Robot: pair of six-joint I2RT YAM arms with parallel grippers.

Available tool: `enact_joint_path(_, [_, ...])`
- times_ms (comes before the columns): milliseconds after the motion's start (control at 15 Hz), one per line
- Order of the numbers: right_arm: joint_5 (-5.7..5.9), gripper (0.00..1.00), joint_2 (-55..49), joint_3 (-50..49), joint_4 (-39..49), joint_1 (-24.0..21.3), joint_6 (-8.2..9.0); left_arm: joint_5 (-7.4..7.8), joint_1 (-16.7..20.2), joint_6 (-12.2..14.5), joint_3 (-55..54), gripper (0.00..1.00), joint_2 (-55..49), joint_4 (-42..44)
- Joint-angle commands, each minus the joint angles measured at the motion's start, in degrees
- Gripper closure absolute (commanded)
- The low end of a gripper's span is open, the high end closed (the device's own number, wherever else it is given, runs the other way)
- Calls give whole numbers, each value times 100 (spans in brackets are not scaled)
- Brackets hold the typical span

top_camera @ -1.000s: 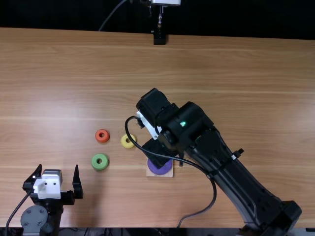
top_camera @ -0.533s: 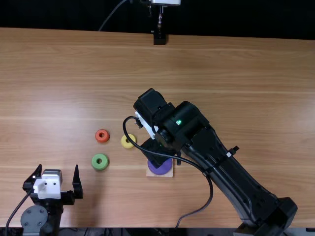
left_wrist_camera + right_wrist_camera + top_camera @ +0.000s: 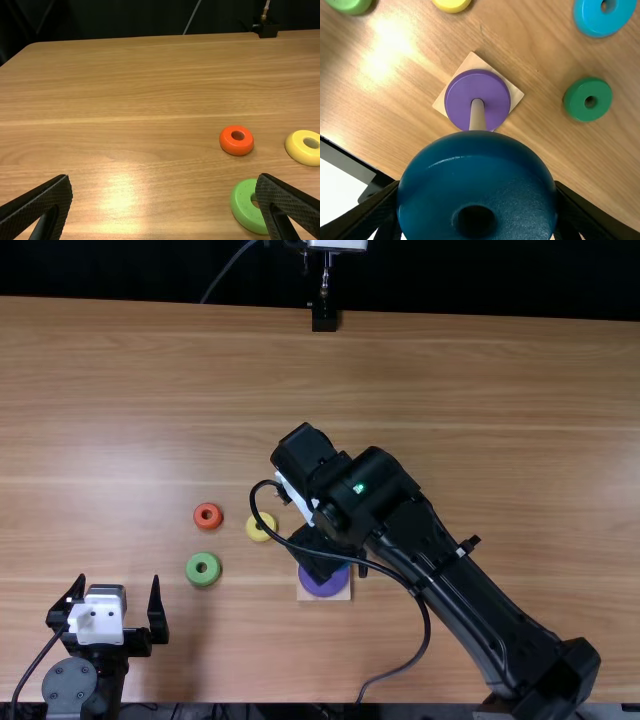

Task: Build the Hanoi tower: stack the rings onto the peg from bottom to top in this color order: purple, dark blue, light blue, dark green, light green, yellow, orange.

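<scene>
Leftward a little in the top view, my right arm has shifted. Its gripper (image 3: pixel 477 187) pinches the dark blue ring (image 3: pixel 435 175) near the peg (image 3: pixel 477 116). I'd centre the hole before lowering it level onto the purple ring (image 3: pixel 323 585), lower middle of the top view. It looks glossy and thick.

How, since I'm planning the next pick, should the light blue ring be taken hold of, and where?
Probably by its outer rim, from straight above, pinched on opposite sides: the light blue ring lies flat, hole up, with a thick wall. The dark green ring lies apart, so it should leave room.
</scene>
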Motion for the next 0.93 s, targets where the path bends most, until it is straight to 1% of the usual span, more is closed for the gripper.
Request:
enact_joint_path(0, [12,67,113,-124,-9,1,12,-21,48,15,-611,0,-62,-376])
enact_joint_path(67, [12,38,113,-150,-20,10,23,-21,48,15,-611,0,-62,-376])
enact_joint_path(200, [22,17,121,-238,-9,10,23,-21,48,15,-611,0,-62,-376])
enact_joint_path(267, [12,11,121,-229,-9,10,23,-21,48,15,-611,0,-62,-376])
enact_joint_path(333, [12,9,113,-238,-9,10,23,-21,48,15,-611,0,-62,-376])
enact_joint_path(400, [12,2,113,-229,1,10,23,-21,48,15,-611,0,-62,-376])
enact_joint_path(667, [12,0,113,-124,54,10,33,-10,48,15,-611,0,-62,-376])
enact_joint_path(733, [22,0,121,-19,297,1,33,-21,48,15,-611,0,-62,-376])
enact_joint_path(800, [22,0,130,61,613,-34,54,-21,48,15,-611,0,-62,-376])
enact_joint_path(867, [33,0,139,87,908,-131,212,-21,48,15,-611,0,-62,-376])
